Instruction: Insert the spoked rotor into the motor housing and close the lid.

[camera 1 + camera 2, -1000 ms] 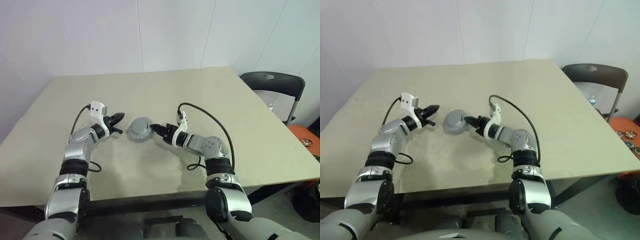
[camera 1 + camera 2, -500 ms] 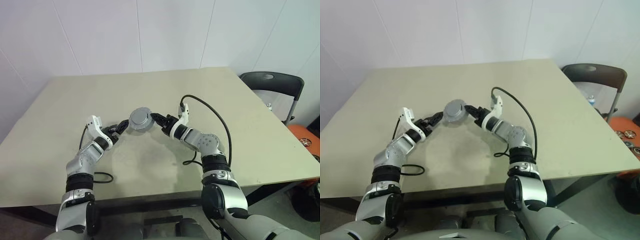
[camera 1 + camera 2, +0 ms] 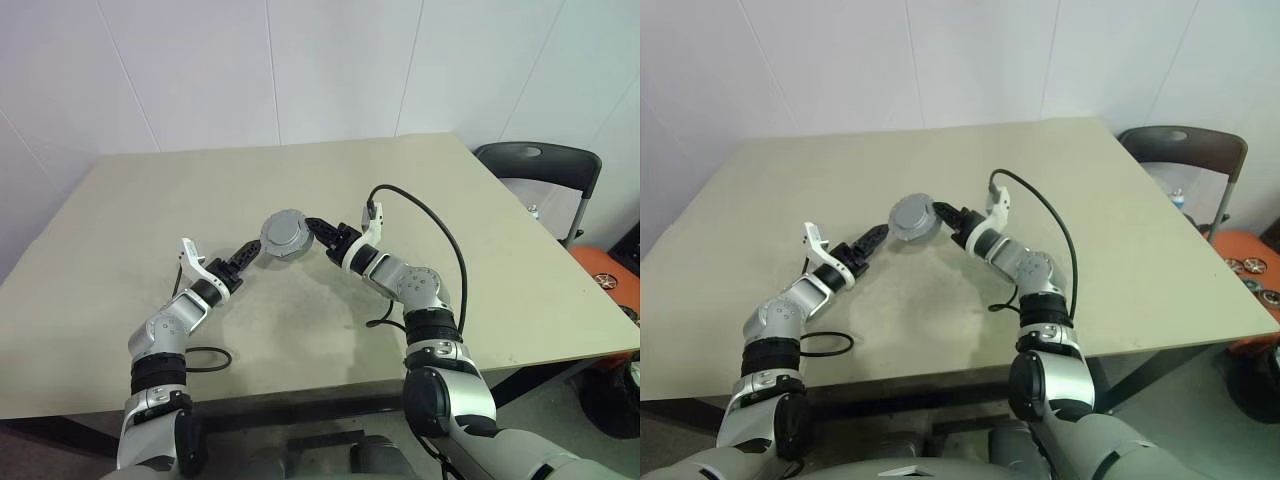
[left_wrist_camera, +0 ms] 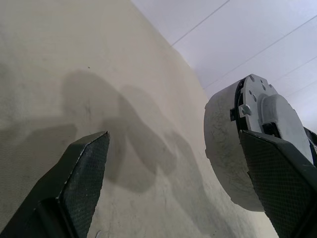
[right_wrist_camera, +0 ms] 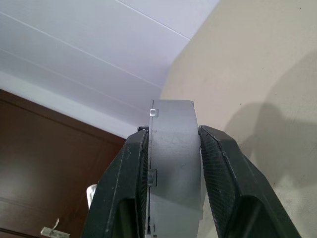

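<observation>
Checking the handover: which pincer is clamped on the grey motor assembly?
The right pincer pinches the motor housing; the left pincer is spread open beside it.

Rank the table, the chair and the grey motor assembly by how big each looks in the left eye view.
1. The table, by far the largest.
2. The chair at the right edge, partly hidden behind the table.
3. The motor assembly, smallest, clamped in the right tool.
</observation>
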Robot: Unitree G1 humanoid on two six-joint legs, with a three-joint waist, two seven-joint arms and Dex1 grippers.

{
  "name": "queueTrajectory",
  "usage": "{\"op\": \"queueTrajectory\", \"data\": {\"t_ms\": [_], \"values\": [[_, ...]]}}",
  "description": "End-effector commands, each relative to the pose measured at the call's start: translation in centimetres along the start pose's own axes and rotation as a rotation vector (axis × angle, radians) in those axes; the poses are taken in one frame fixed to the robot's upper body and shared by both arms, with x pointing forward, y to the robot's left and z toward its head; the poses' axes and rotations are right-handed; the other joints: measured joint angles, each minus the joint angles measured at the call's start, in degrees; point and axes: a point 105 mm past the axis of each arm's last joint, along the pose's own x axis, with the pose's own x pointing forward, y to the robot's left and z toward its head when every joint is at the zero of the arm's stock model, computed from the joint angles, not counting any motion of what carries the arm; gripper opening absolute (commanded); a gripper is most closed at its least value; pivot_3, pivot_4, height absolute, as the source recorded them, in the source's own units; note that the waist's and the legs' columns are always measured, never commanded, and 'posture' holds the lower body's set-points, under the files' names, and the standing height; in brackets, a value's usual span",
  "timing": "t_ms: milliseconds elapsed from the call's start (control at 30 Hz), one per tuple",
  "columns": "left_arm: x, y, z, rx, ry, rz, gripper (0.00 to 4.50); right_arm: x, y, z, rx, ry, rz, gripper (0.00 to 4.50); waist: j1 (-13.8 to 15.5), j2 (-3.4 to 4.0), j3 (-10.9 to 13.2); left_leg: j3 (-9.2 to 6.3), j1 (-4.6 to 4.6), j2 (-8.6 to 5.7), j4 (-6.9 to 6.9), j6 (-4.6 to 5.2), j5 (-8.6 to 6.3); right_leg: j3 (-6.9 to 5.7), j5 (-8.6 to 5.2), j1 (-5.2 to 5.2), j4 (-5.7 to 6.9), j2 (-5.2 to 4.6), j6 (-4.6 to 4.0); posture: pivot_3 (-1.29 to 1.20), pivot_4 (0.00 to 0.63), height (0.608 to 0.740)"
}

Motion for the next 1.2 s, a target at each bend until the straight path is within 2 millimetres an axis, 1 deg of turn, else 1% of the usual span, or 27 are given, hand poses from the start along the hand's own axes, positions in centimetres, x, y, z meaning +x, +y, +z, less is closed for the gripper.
{"op": "queueTrajectory", "data": {"t_ms": [33, 100, 300, 400, 467, 600, 667, 733, 1000, 1200], "values": [[1.1, -3.2, 0.6, 0.140, 0.032, -0.122, 4.48, 1.4, 2.4, -1.5, -0.021, 0.064, 0.074, 1.35, -0.01, 0.00, 0.00, 0.00, 0.00, 0.00, 0.00, 0.00, 0.00, 0.00, 0.00, 0.00, 0.00, 0.00, 0.00, 0.00, 0.000, 0.740], [0.8, -2.7, 0.6, 0.218, 0.067, -0.102, 4.48, 1.4, 2.3, -1.4, -0.024, 0.065, 0.072, 1.35, -0.03, 0.00, 0.00, 0.00, 0.00, -0.01, -0.01, 0.00, 0.00, 0.00, 0.00, -0.01, 0.00, 0.01, -0.01, 0.00, 0.000, 0.740], [0.1, -2.2, 2.4, 0.294, 0.055, -0.080, 4.48, 1.5, 2.3, -1.5, -0.031, 0.070, 0.072, 1.35, -0.01, 0.01, 0.00, 0.00, 0.00, -0.01, -0.01, -0.04, 0.02, 0.00, 0.02, -0.01, 0.00, 0.02, -0.04, 0.00, 0.000, 0.740], [0.0, -2.2, 2.9, 0.316, 0.054, -0.077, 4.48, 1.5, 2.4, -1.5, -0.034, 0.073, 0.074, 1.35, -0.01, 0.01, 0.00, 0.00, 0.01, -0.01, -0.02, -0.04, 0.02, 0.00, 0.03, -0.01, 0.00, 0.02, -0.05, 0.00, 0.000, 0.740], [0.0, -2.2, 3.1, 0.317, 0.054, -0.079, 4.48, 1.5, 2.4, -1.5, -0.035, 0.075, 0.074, 1.35, 0.00, 0.01, 0.00, 0.00, 0.00, 0.00, -0.01, -0.04, 0.02, 0.00, 0.03, -0.01, 0.00, 0.02, -0.05, 0.00, 0.000, 0.740], [-0.2, -1.7, 3.1, 0.374, 0.083, -0.059, 4.48, 1.5, 2.4, -1.6, -0.037, 0.079, 0.075, 1.35, 0.00, 0.01, 0.00, 0.00, 0.00, 0.00, -0.01, -0.04, 0.02, 0.00, 0.03, -0.02, 0.00, 0.02, -0.05, 0.00, 0.000, 0.740], [-0.5, -0.7, 2.5, 0.482, 0.147, -0.018, 4.48, 1.4, 2.4, -1.6, -0.038, 0.080, 0.073, 1.35, -0.03, 0.01, 0.00, 0.00, 0.00, 0.00, -0.01, -0.04, 0.02, 0.00, 0.03, -0.02, 0.01, 0.02, -0.05, 0.00, 0.000, 0.740], [-0.7, -0.1, 2.4, 0.509, 0.158, -0.003, 4.48, 1.4, 2.3, -1.8, -0.039, 0.084, 0.072, 1.35, -0.01, 0.02, 0.00, 0.00, 0.02, -0.02, -0.03, -0.05, 0.03, 0.00, 0.03, -0.02, 0.01, 0.03, -0.05, 0.00, 0.000, 0.740], [-0.9, 0.1, 3.7, 0.586, 0.144, 0.007, 4.48, 1.5, 2.3, -2.1, -0.038, 0.095, 0.075, 1.35, -0.01, 0.02, 0.00, -0.01, 0.01, 0.01, -0.02, -0.06, 0.03, 0.00, 0.03, -0.03, 0.02, 0.02, -0.06, 0.00, 0.000, 0.740], [-1.1, -0.2, 4.0, 0.600, 0.154, -0.018, 4.48, 1.5, 2.3, -2.3, -0.038, 0.099, 0.076, 1.35, -0.02, 0.02, 0.00, -0.01, 0.01, 0.01, -0.02, -0.05, 0.03, 0.00, 0.03, -0.03, 0.03, 0.02, -0.06, 0.00, 0.000, 0.740]]}}
